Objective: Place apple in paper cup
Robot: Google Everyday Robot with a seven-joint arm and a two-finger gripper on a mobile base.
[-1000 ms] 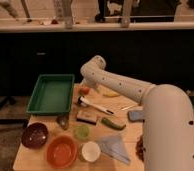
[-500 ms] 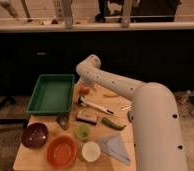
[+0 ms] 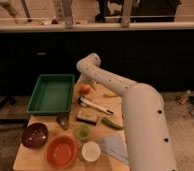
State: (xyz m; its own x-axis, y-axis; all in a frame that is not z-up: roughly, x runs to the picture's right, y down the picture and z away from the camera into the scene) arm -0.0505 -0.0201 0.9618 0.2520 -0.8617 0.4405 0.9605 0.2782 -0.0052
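- Apple (image 3: 84, 89) on table (image 3: 44, 121), far side, just right of green tray (image 3: 52, 92). Rests on the surface, not lifted.
- Claw (image 3: 90, 85) at end of white arm (image 3: 140, 110), low over the table and right beside apple, on its right/upper side. Touching or just off: can't tell. Fingers apart, most of the way open, nothing gripped.
- Paper cup (image 3: 91, 150) upright at near edge of table, btwn orange bowl (image 3: 61, 151) and pale blue napkin (image 3: 112, 146). Nothing seen inside it. Well apart from apple.
- Lying btwn apple & cup: black/white utensil (image 3: 96, 105), sponge (image 3: 87, 117), small green cup (image 3: 82, 131). Green veg (image 3: 112, 123) right of sponge. Dark bowl (image 3: 35, 135) left of orange bowl.
- Status (my read): early stage. Approach to apple approx complete, grasp not yet made.
- Left to do: close on apple, lift, carry twd near edge over the clutter, centre above paper cup, release. I.e. most of the task.
- Watch: cup mouth looks not much wider than apple, so the drop needs good centring. Green cup sits near the target, so don't mix the two up.
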